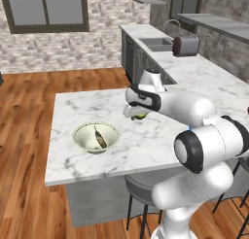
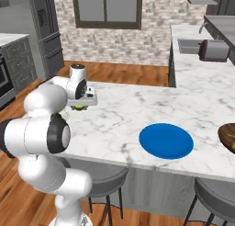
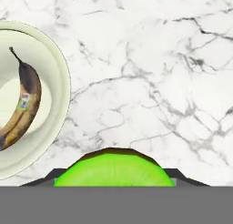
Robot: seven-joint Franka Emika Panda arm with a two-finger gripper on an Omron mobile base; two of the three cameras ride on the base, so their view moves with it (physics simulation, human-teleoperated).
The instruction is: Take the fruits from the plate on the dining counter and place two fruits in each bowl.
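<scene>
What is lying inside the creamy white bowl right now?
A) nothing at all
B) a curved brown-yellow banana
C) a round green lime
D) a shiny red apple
B: the wide cream-white bowl on the white marble counter holds one curved brown-yellow banana, while the round green lime sits between the robot's fingers, outside the bowl.

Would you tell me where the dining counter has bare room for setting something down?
Bare marble on the dining counter lies between the bowl and the blue plate. It is crowded at the bowl, which holds a banana; the lime sits between the fingers.
</scene>
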